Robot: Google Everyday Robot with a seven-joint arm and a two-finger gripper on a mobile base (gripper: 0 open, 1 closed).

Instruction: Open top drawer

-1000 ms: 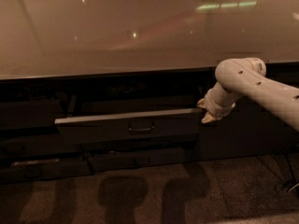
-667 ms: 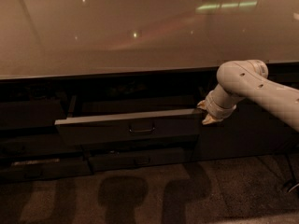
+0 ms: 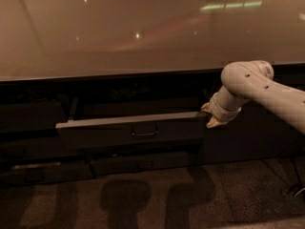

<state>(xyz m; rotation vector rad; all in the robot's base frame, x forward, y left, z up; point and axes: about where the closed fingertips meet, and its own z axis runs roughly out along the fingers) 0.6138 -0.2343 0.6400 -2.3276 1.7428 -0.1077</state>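
The top drawer (image 3: 128, 130) is a wide dark grey front with a small centred loop handle (image 3: 144, 131). It stands pulled out from under the counter, its pale top edge showing. My gripper (image 3: 209, 116) is at the drawer's right end, on the end of a white arm (image 3: 257, 87) that comes in from the right. Its pale fingertips (image 3: 212, 123) sit against the right corner of the drawer front, away from the handle.
A glossy beige countertop (image 3: 143, 27) overhangs the drawers. A narrower, shallower drawer (image 3: 143, 163) sits below the top one, shut. Dark cabinet fronts flank both sides. The grey floor (image 3: 157, 199) carries shadows in front of the cabinets.
The arm has shifted very slightly to the right. The drawer has come out very slightly further.
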